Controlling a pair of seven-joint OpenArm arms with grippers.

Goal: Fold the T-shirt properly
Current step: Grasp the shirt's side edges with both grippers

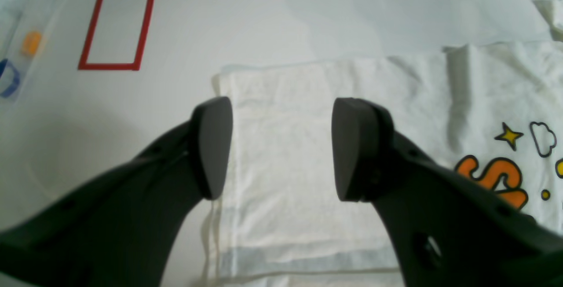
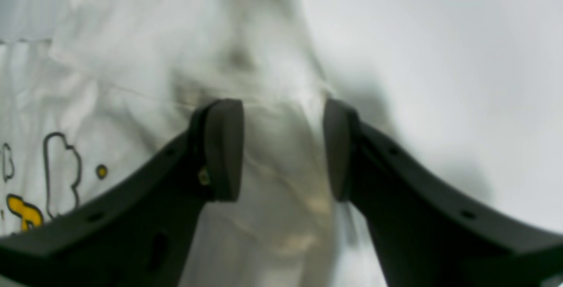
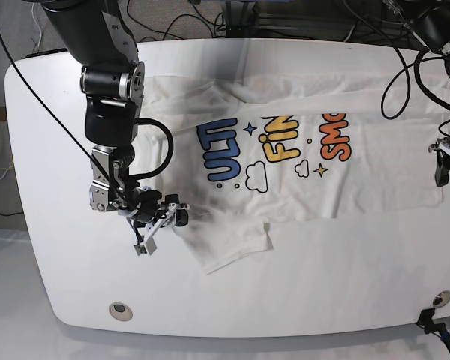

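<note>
While the base view took in the whole table [image 3: 300, 300], it showed the T-shirt [image 3: 300, 180] spread print-up across the middle, with one sleeve flap sticking out toward the near edge. The wrist views gave only patches of it.

Left wrist view: the left gripper [image 1: 281, 148] had its fingers [image 1: 213, 146] standing well apart with nothing between them. White cloth lay flat under the gap. The shirt's edge ran just beside the one finger, while the other finger sat over the cloth. Beyond that finger were an orange letter, a yellow star [image 1: 509, 136] and a cloud outline. A red rectangle outline [image 1: 118, 22] was marked on the table past the fingertips, off to the side; the base view showed only a scrap of red at its edge. In the base view this gripper [image 3: 448, 171] was small, at the shirt's hem side, too small to read the gap.

Right wrist view: the right gripper [image 2: 283, 148] also had its fingers [image 2: 224, 148] parted. Bunched, blurred cloth sat in the gap and rose beyond the tips; neither pad clearly pressed it, so no hold could be confirmed. Print with a yellow letter and a cloud showed beside the one finger, bare table beside the other. The base view put this gripper [image 3: 161, 216] at the shirt's sleeve edge.

No containers were visible.
</note>
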